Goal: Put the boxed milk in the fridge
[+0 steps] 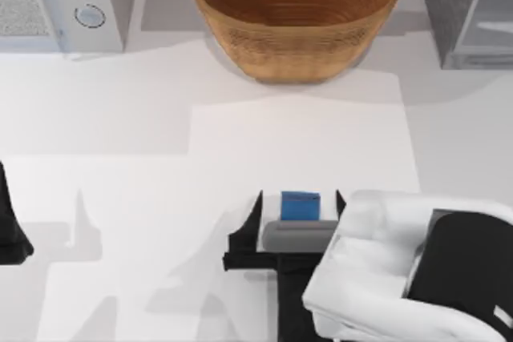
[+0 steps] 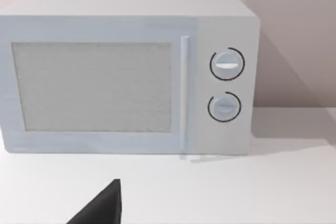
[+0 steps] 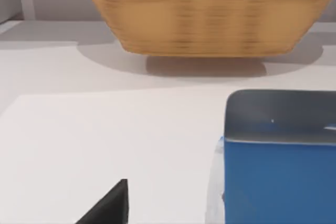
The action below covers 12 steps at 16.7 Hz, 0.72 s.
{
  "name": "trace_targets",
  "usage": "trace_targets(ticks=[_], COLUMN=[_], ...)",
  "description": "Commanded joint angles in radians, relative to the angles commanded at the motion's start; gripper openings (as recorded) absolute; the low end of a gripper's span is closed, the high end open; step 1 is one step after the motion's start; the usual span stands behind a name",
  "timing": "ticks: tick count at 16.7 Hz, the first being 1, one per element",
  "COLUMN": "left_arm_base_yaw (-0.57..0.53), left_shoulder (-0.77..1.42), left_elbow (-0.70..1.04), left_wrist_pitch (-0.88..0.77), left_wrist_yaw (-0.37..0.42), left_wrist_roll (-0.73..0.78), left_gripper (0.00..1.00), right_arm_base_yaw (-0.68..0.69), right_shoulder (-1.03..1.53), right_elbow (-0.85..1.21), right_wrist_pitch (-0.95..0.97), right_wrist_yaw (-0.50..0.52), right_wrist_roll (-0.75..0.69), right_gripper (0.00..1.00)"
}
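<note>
While my right gripper (image 1: 300,202) straddles the boxed milk (image 1: 300,206) at the table's near middle, fingers spread, I'd center it and pinch squarely before carrying toward the fridge (image 1: 469,10).

The top view looks straight down on my table (image 1: 120,118). My right wrist camera looks low toward the wicker bowl (image 3: 210,14), which both views share.

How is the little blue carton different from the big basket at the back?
The boxed milk is small, boxy and blue-topped; the wicker bowl is far larger, round, woven and brown. The milk sits near the table's front, between the right gripper's open fingers; the bowl stands alone at the back. Both rest on the white table.
</note>
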Motion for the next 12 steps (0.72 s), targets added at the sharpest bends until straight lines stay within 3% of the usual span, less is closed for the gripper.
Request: trace_targets(ticks=[11,12], left_arm_base_yaw=[0.0,0.0], left_shoulder=[0.0,0.0], left_elbow=[0.0,0.0], left_wrist_pitch=[0.0,0.0], left_wrist_yaw=[0.0,0.0], left_wrist_roll=[0.0,0.0], left_gripper=[1.0,1.0], right_arm_base_yaw=[0.0,0.0], right_shoulder=[0.0,0.0], right_elbow=[0.0,0.0], right_wrist_pitch=[0.0,0.0], right_wrist_yaw=[0.0,0.0], right_wrist_roll=[0.0,0.0], right_gripper=[0.02,0.0])
